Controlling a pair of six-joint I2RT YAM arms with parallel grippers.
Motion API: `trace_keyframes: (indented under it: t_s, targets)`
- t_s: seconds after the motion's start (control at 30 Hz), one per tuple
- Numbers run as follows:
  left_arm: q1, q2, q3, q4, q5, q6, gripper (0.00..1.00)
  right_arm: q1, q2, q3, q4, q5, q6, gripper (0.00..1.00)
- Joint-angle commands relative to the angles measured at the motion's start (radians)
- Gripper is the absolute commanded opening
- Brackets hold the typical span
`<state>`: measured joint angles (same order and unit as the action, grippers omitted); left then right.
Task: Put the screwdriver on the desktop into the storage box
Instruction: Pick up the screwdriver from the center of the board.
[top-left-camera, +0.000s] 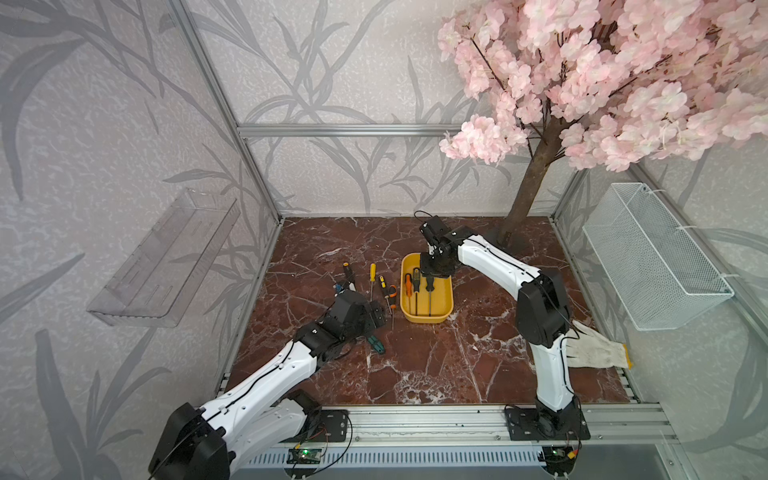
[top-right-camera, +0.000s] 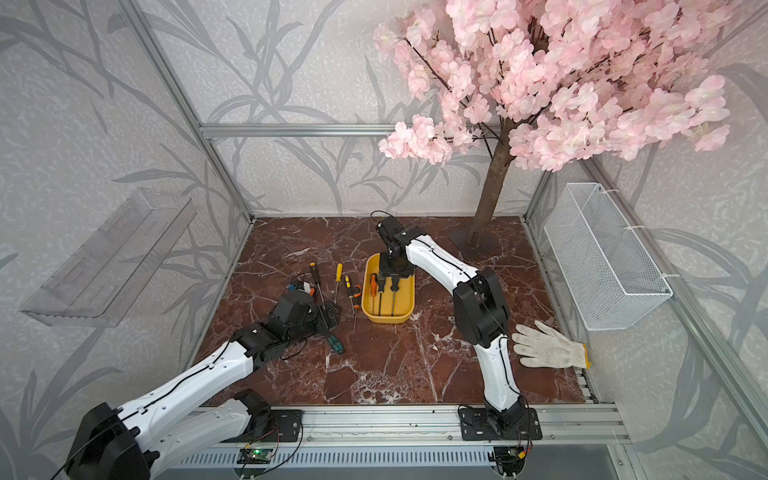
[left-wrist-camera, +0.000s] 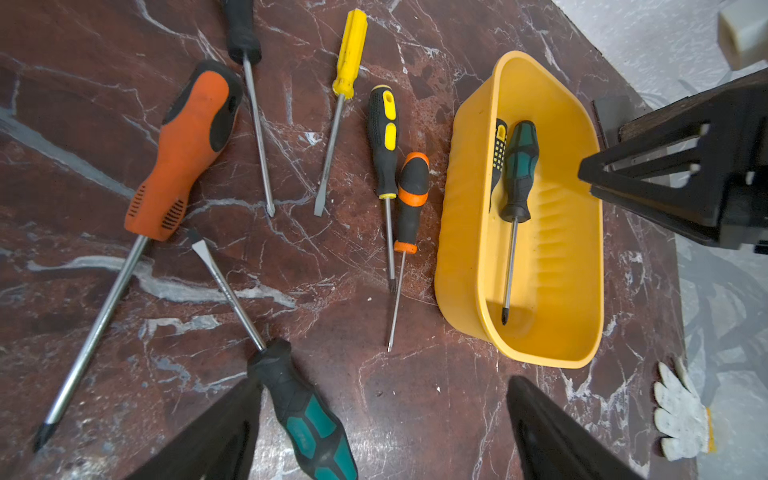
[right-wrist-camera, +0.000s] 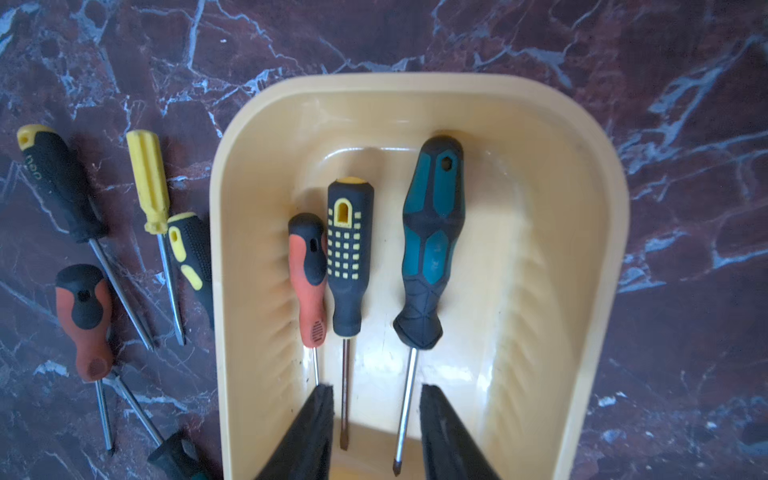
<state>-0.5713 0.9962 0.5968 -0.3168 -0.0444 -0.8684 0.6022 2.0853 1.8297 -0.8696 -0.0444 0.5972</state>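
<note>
on the desktop (top-left-camera: 457, 365), six screwdrivers (left-wrist-camera: 351, 50) outside the storage box (top-left-camera: 424, 319)

nearest, the left gripper (left-wrist-camera: 384, 384) hangs wide apart and empty, a green-handled screwdriver (left-wrist-camera: 305, 411) lying loose between its fingers (left-wrist-camera: 552, 432). beyond it five more lie beside the yellow box, which holds three. above the box the right gripper (right-wrist-camera: 377, 390) hovers, jaws slightly parted, grasping nothing.

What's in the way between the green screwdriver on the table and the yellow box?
A black-yellow screwdriver and a black-orange screwdriver lie on the desktop between the green screwdriver and the storage box. The right gripper also hangs over the box, jaws apart.
</note>
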Motion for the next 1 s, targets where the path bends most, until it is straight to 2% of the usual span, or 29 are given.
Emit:
trace_keyframes:
  t_s: [0.0,0.1,0.3,0.6,0.83,0.97]
  targets:
    - [0.008,0.019,0.056,-0.025,-0.029,0.020,0.88,0.006,-0.090,-0.063,0.013,0.016,-0.023,0.39]
    - [0.017,0.043,0.081,-0.033,-0.026,0.032,0.81,0.006,-0.149,-0.118,0.024,0.019,-0.033,0.39]
    - [0.054,0.098,0.153,-0.084,-0.043,0.072,0.80,0.005,-0.263,-0.245,0.051,0.010,-0.038,0.39]
    - [0.171,0.227,0.279,-0.177,-0.051,0.174,0.68,0.001,-0.413,-0.391,0.076,0.019,-0.037,0.39]
    - [0.292,0.309,0.290,-0.177,-0.032,0.218,0.60,-0.009,-0.510,-0.506,0.091,0.015,-0.034,0.39]
    - [0.333,0.371,0.291,-0.168,-0.028,0.213,0.57,-0.019,-0.566,-0.581,0.096,0.014,-0.033,0.39]
